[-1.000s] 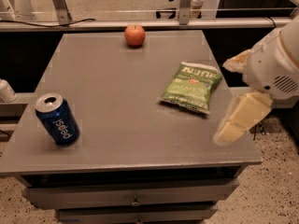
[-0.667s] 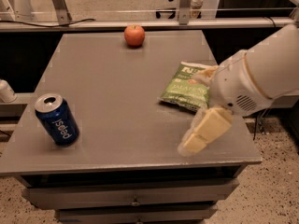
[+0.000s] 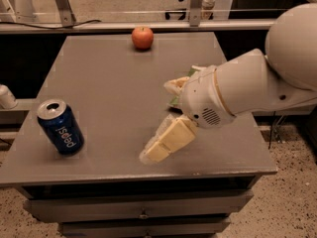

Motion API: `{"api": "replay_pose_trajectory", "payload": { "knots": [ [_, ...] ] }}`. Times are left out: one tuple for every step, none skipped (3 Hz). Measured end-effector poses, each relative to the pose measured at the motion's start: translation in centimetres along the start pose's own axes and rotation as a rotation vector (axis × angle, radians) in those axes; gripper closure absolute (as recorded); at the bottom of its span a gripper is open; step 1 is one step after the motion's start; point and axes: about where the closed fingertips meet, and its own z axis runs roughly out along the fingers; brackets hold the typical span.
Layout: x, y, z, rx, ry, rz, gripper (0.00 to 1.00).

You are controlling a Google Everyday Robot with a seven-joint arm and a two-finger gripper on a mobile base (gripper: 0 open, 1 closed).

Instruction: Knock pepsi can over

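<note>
The pepsi can, dark blue with a silver top, stands upright near the front left corner of the grey table. My gripper hangs low over the table's front middle, to the right of the can and well apart from it. Its cream fingers are spread apart and hold nothing. The white arm reaches in from the right.
A red apple sits at the table's far edge. A green chip bag lies mostly hidden behind my wrist. A metal rail runs behind the table, and drawers sit under its front edge.
My gripper has swept left and forward across the table, from beyond the right edge to the front middle, closing on the can. The can, bag and apple have not moved.
</note>
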Motion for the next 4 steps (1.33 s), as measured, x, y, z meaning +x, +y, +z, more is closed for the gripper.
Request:
{"api": "replay_pose_trajectory", "payload": {
  "knots": [
    [0.0, 0.0, 0.0, 0.0, 0.0, 0.0, 0.0],
    [-0.8, -0.1, 1.6, 0.0, -0.047, -0.012, 0.0],
    [-2.4, -0.3, 5.5, -0.022, -0.134, -0.026, 0.0],
    [-3.2, -0.8, 9.5, -0.038, -0.221, -0.027, 0.0]
  ]
}}
